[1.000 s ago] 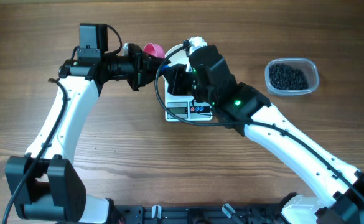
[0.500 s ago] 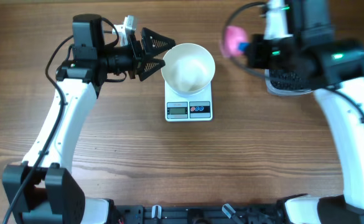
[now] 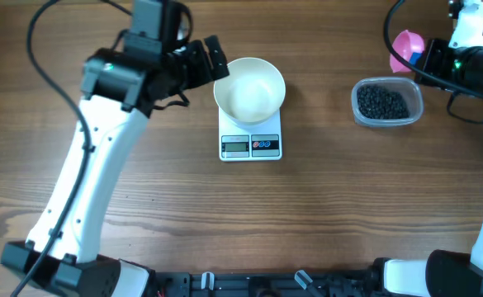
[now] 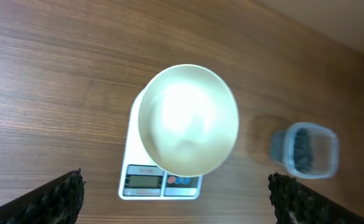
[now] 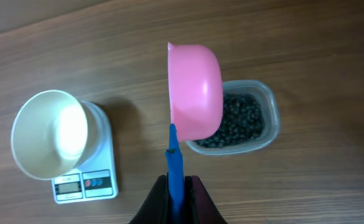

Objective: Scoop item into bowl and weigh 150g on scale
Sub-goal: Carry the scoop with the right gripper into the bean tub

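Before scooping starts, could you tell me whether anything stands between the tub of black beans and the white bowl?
Nothing visible does: only bare wooden table lies between the clear plastic tub of small black beans and the round white bowl. The open left gripper sits beyond the bowl.

Bowl point(image 3: 249, 91) on the scale point(image 3: 251, 146) at top centre of the overhead view, tub point(image 3: 418, 101) of beans point(image 3: 381, 102) well apart to the right, scoop point(image 3: 407, 48) in the upper right corner beyond the tub
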Robot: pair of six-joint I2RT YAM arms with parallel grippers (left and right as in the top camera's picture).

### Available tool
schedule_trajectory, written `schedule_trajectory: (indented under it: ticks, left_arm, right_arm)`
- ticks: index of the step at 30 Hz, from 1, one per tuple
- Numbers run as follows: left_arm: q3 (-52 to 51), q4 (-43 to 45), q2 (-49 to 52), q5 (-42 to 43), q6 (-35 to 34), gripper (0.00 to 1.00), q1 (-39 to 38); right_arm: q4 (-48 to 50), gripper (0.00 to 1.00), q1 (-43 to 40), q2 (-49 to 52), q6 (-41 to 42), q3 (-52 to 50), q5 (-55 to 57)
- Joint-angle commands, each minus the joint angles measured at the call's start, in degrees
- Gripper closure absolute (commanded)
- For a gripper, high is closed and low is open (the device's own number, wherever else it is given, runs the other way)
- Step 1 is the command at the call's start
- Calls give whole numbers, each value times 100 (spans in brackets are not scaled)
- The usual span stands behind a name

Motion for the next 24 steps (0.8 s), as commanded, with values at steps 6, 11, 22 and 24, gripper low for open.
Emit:
schedule_trajectory:
  ticks: [6,11,22,24]
  left_arm:
    - [26,-9,402,-748,125,0,-262]
    - [26,20,487,-750,127,0,-262]
    - [22,17,940,-664,127,0,-264]
    - [22,13,977,-643,127,0,-262]
  right_arm:
    - [-258,96,-33,57,214,138,1001]
    - [-240,96,-35,57,181,138,1045]
    - [-345,96,-33,59,-890,-46,787]
    - [-319,96,-33,59,-887,-142,831]
